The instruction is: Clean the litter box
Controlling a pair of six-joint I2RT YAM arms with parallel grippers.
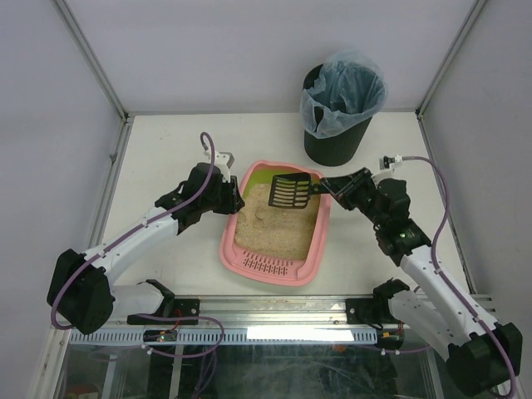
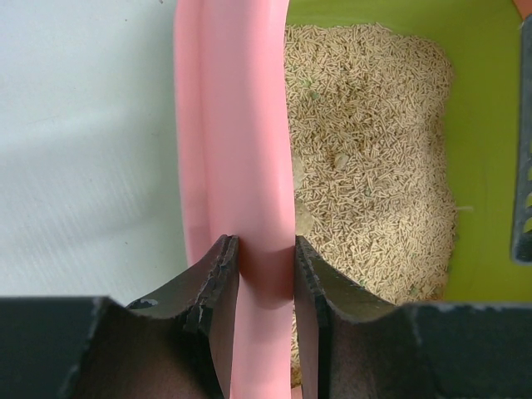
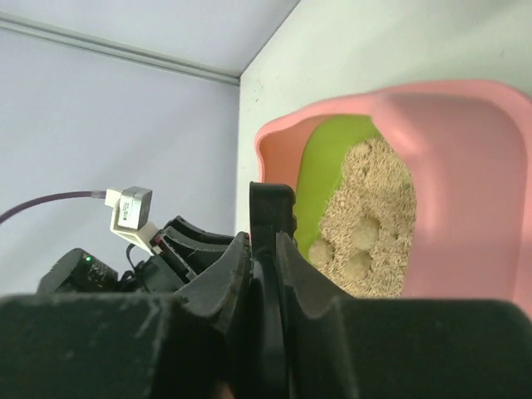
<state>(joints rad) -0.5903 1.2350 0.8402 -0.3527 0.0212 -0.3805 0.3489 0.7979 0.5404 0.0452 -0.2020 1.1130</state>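
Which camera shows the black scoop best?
Top external: the whole scoop shows, slotted head over the green end of the litter box. Left wrist catches only a sliver at its right edge; right wrist sees just the handle, edge-on, inside the right end effector.

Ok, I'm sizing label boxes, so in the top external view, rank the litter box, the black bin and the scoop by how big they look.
1. litter box, the largest
2. black bin, somewhat smaller even with its bag; it sits farther from the camera, so the gap is unsure
3. scoop, by far the smallest
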